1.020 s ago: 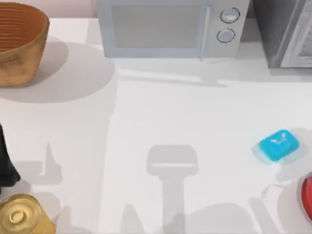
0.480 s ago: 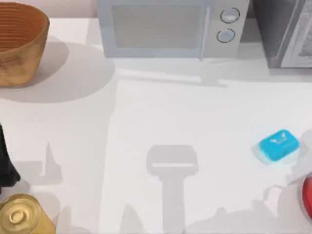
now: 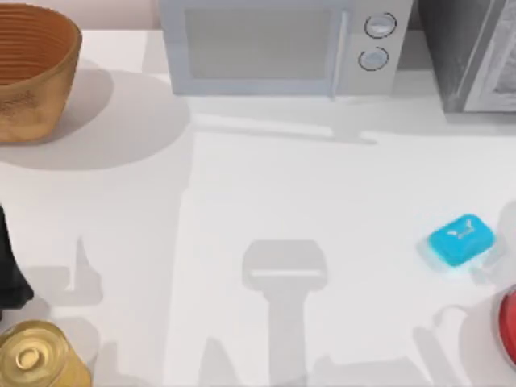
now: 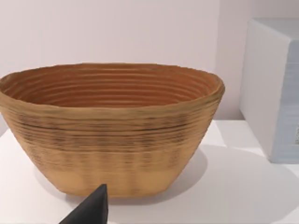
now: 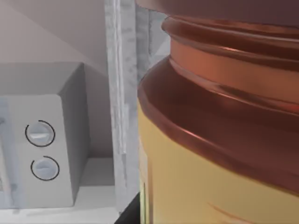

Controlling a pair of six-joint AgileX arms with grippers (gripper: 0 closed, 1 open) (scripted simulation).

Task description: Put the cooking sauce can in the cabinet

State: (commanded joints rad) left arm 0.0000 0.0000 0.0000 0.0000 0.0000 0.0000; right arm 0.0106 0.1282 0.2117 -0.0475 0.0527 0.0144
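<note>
A white table (image 3: pixel 322 185) runs under flat light, crossed by soft grey shadows, with a pale pinkish wall behind it in the left wrist view. Along the 12 o'clock edge of the top view stands a white microwave (image 3: pixel 282 44) with two round knobs; at 1 o'clock, just beside it, is the dark grey cabinet (image 3: pixel 468 52), its paler lined door panel cut off by the frame. A woven basket (image 3: pixel 32 68) sits at 10 o'clock, a shiny gold can with a ringed lid (image 3: pixel 36 359) at 7 o'clock, a small blue packet (image 3: pixel 460 240) at 4 o'clock, and a red rim (image 3: pixel 508 326), too cropped to identify, at the 4 o'clock edge. A dark piece of the left arm (image 3: pixel 10 274) rests at the 8 o'clock edge; one black fingertip of the left gripper (image 4: pixel 91 210) points toward the basket, and whether its fingers are spread or closed cannot be told. In the right wrist view the cooking sauce can (image 5: pixel 219 140), maroon-brown shoulder over yellow label, looms very close to the camera, with the cabinet's edge and the microwave's knobs behind it; a dark sliver below may belong to the right gripper, so its grasp cannot be confirmed.
</note>
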